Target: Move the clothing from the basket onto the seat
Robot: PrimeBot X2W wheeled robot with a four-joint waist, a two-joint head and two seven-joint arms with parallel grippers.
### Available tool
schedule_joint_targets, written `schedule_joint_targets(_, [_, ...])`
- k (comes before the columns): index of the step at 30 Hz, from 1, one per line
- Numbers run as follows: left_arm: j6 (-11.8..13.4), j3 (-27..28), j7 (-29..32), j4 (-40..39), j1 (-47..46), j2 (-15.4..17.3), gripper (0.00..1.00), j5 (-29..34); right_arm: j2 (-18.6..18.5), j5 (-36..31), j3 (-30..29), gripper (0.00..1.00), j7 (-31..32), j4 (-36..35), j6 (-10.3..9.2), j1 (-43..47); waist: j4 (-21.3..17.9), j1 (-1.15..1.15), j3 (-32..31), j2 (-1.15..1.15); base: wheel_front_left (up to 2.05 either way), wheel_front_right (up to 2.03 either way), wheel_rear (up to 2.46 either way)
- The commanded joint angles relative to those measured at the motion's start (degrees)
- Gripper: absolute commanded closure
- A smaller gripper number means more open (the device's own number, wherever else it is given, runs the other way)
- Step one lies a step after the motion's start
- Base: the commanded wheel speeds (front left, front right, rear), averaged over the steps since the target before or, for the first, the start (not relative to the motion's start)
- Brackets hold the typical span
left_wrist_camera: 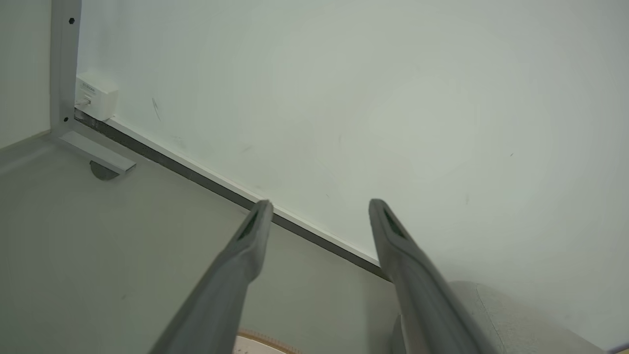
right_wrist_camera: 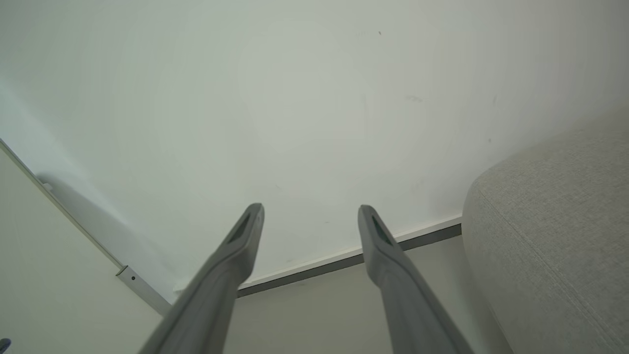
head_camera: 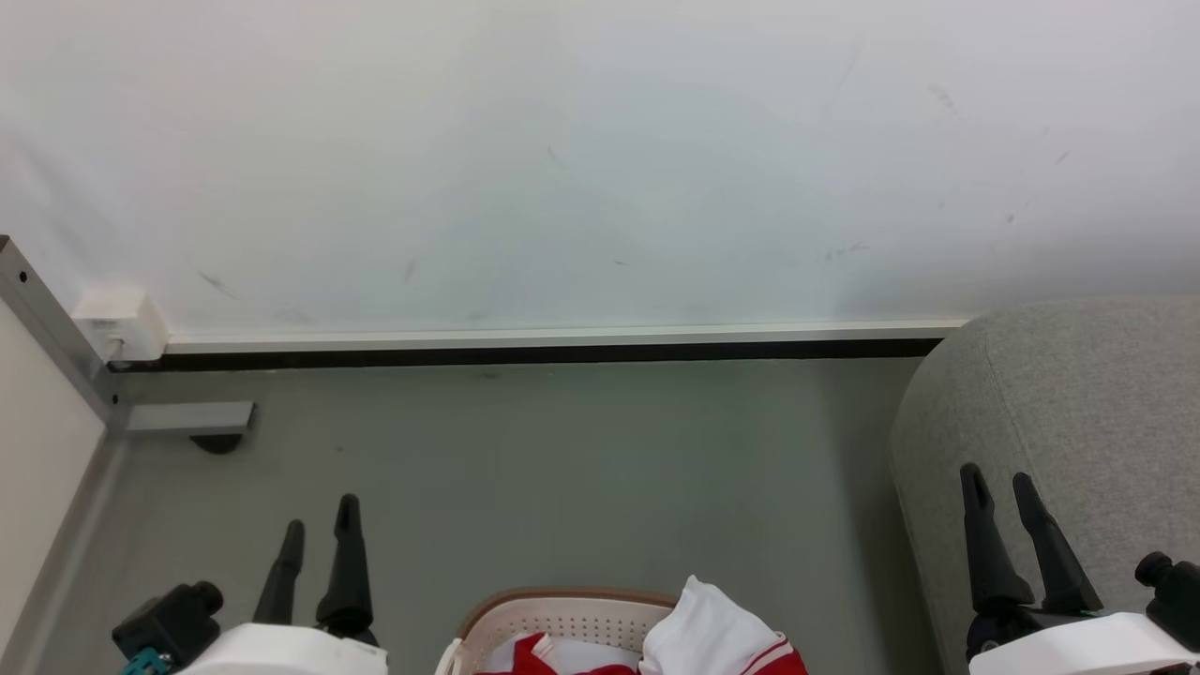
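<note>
Both arms are raised with nothing in them. The left jaws are released, their dark fingers spread and pointing up the head view. The right jaws are released too, their fingers equally parted.

Between the two pairs, and lower than their tips, sits the basket, cut off by the bottom edge of the head view. The clothing is heaped in it. A white fold rises above the brown rim on the side nearer the right jaws, with red cloth and striped trim beneath. None of it has left the basket, so the task looks to be at its very beginning.

Ahead of both pairs lies bare grey floor. The seat stands beyond the right jaws and to their outer side, its rounded grey corner close by.

The step in hand is probably the first reach into the basket. To do it well, the right jaws, being nearer the seat, should turn downward and inward over the raised white fold. They should take a thick bunch rather than a single edge. The lift should go high enough that trailing cloth clears the rim before it swings outward over the cushion. A shallow pinch could let the garment slip free.

Farthest off, a dark skirting runs along the foot of the pale wall.
</note>
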Motion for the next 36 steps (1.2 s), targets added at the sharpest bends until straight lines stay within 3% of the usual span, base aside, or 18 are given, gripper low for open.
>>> schedule_joint_targets(1, [0.1,-0.1,-0.6,-0.4,-0.1,0.6,0.0,2.3,-0.2,-1.9,0.1,0.0,-0.8,-0.6,-0.06,-0.2,0.0,0.0,0.0,0.0,0.0,0.0,0.0])
schedule_joint_targets(36, [1.6,-1.2,-5.6,0.8,1.0,0.8,0.0,20.4,0.1,-19.6,2.6,0.0,-5.6,1.1,-0.09,0.0,-1.3,0.0,-0.6,0.0,0.0,0.0,0.0])
